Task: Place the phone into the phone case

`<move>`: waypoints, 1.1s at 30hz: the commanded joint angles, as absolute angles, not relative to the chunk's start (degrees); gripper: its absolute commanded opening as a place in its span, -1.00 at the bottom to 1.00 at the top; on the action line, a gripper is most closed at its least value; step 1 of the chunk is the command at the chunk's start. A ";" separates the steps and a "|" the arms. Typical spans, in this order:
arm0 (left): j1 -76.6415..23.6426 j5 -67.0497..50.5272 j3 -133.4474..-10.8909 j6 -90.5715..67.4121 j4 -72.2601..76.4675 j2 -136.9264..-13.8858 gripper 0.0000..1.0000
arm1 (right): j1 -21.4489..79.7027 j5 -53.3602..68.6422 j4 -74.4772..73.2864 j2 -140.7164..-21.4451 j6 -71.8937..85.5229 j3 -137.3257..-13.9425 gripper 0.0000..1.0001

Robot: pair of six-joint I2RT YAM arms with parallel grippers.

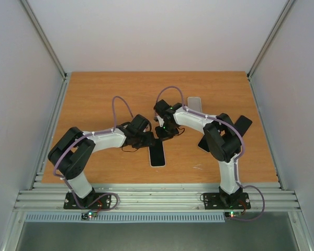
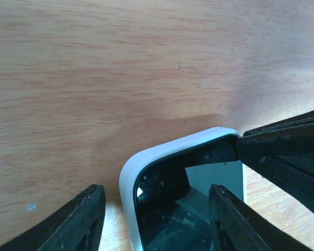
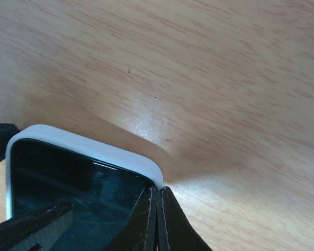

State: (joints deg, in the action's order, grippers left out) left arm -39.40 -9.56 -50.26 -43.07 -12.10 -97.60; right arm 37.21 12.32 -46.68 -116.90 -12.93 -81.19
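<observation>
Table: I see a wooden top, orange-brown with fine grain, spanning the enclosure.
Back wall: plain white panel.
Side walls: pale grey panels left and right, each edged by a slanting aluminium strut.
Near edge: ribbed aluminium rails along the table's front, with a dull grey surface below them.
Light: even and diffuse on my feed; my right wrist view shows a soft bright patch on the wood.
</observation>
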 commanded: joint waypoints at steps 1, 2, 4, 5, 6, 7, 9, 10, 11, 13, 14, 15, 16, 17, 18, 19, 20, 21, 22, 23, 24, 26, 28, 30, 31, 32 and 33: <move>-39.63 -7.58 -47.17 -43.59 -17.19 -99.50 0.14 | 39.46 -2.02 -48.99 -127.40 -13.10 -78.39 -0.97; -39.59 -7.45 -47.05 -43.59 -17.22 -99.45 0.15 | 39.66 -2.37 -49.42 -127.94 -13.10 -78.78 -0.97; -39.59 -7.14 -46.58 -43.76 -17.32 -99.18 0.17 | 40.11 -3.22 -50.09 -128.99 -13.10 -79.45 -0.96; -39.63 -6.95 -46.41 -43.83 -17.33 -99.07 0.17 | 40.35 -3.35 -50.32 -129.25 -13.10 -79.67 -0.96; -39.71 -6.68 -46.29 -43.85 -17.48 -98.98 0.17 | 40.54 -3.34 -50.36 -129.19 -13.10 -79.71 -0.96; -39.79 -6.38 -46.28 -43.86 -17.86 -98.97 0.16 | 40.77 -3.49 -50.29 -128.77 -13.10 -79.72 -0.95; -40.04 -5.15 -46.47 -43.71 -18.77 -99.03 0.13 | 41.49 -3.30 -49.90 -127.33 -13.30 -79.60 -0.93; -40.19 -4.74 -46.57 -43.62 -19.20 -99.05 0.12 | 41.83 -2.59 -49.38 -126.13 -13.49 -79.37 -0.91; -40.27 -4.47 -46.54 -43.48 -19.49 -99.16 0.12 | 41.98 -1.22 -48.69 -124.68 -13.61 -78.78 -0.87; -40.42 -3.91 -46.50 -43.42 -19.91 -99.01 0.08 | 41.92 3.20 -46.17 -120.39 -13.62 -77.27 -0.82; -40.53 -3.44 -46.49 -43.42 -20.23 -98.78 0.07 | 41.97 4.49 -45.19 -118.27 -13.51 -76.50 -0.79; -40.57 -2.94 -46.42 -43.42 -20.61 -98.57 0.07 | 41.96 5.32 -44.24 -116.18 -13.33 -75.72 -0.74; -40.72 -2.47 -46.48 -43.42 -21.03 -98.27 0.07 | 41.97 5.97 -43.50 -113.84 -13.13 -74.92 -0.70; -40.82 -1.93 -46.49 -43.42 -21.46 -98.02 0.07 | 41.96 6.57 -42.56 -111.63 -12.79 -74.12 -0.65; -40.91 -1.53 -46.64 -43.42 -21.89 -97.78 0.07 | 42.02 7.15 -41.59 -109.21 -12.30 -73.19 -0.61; -41.02 -1.18 -46.71 -43.42 -22.26 -97.33 0.08 | 42.01 7.85 -40.52 -106.88 -11.92 -72.23 -0.56; -41.12 -0.95 -46.75 -43.42 -22.66 -96.85 0.11 | 41.93 8.22 -39.52 -104.61 -11.39 -71.20 -0.50; -41.36 -0.57 -46.88 -43.42 -23.11 -96.22 0.15 | 41.94 8.30 -38.68 -102.43 -10.89 -70.09 -0.45; -41.64 -0.17 -47.10 -43.46 -23.72 -95.45 0.17 | 41.95 8.11 -37.99 -100.55 -10.51 -69.07 -0.41; -42.12 0.48 -47.24 -43.50 -24.45 -94.39 0.19 | 41.93 7.64 -37.51 -98.64 -10.13 -68.08 -0.36; -42.80 1.72 -47.53 -43.63 -25.52 -93.55 0.21 | 41.92 6.66 -37.18 -97.01 -9.63 -67.24 -0.31; -43.96 3.23 -48.15 -43.81 -26.99 -92.20 0.27 | 41.89 4.76 -36.81 -94.01 -9.14 -65.41 -0.24; -45.28 4.32 -48.46 -44.23 -27.69 -91.03 0.33 | 41.88 2.68 -35.85 -90.79 -8.62 -62.72 -0.11; -46.53 5.26 -48.68 -44.82 -28.15 -90.14 0.39 | 41.74 0.68 -34.81 -88.37 -8.04 -59.97 0.00; -47.17 5.73 -48.81 -45.34 -28.41 -89.82 0.43 | 41.65 -0.63 -34.19 -86.34 -7.67 -58.31 0.05; -47.83 6.18 -48.92 -45.66 -28.47 -89.59 0.47 | 41.45 -1.99 -33.60 -84.80 -7.28 -56.76 0.10; -48.39 6.47 -48.99 -46.05 -28.55 -89.43 0.51 | 41.21 -2.73 -33.05 -83.31 -6.81 -55.08 0.13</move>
State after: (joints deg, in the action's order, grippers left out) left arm -46.41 2.68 -48.93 -44.25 -25.91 -91.50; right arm 41.52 2.83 -35.64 -87.64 -8.99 -60.03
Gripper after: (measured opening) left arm 0.726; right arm 0.540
